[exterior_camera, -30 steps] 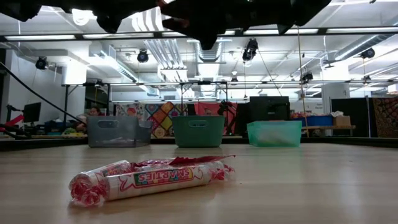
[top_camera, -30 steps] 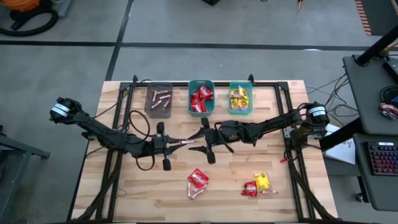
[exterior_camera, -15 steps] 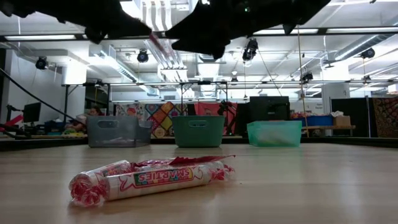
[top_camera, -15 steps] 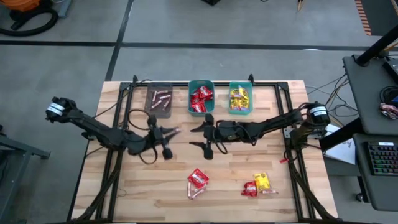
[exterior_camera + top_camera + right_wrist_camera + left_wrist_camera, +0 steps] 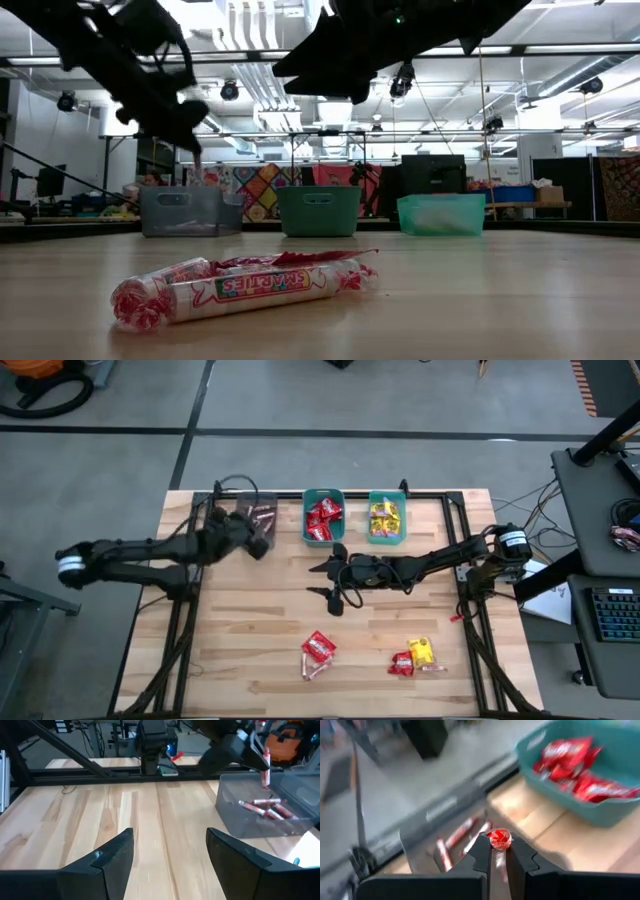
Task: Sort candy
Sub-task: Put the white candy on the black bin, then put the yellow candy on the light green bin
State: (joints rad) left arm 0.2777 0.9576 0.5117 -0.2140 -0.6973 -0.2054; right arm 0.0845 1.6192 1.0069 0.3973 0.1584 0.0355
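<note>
I see the left gripper (image 5: 499,851) clamped on a stick candy (image 5: 499,839) above the grey bin (image 5: 256,523), seemingly over its sticks. Right gripper (image 5: 170,851) hangs spread wide mid-table, empty. Loose candy (image 5: 318,652) lies near the front edge.

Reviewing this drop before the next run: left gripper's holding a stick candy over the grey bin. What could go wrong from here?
1. The left gripper pinches the stick candy only at its tip; it may slip or swing and land outside the grey bin.
2. Releasing near the bin's wall, the candy could bounce onto the table.
3. The open right gripper hovers close by; arms could clash.
</note>
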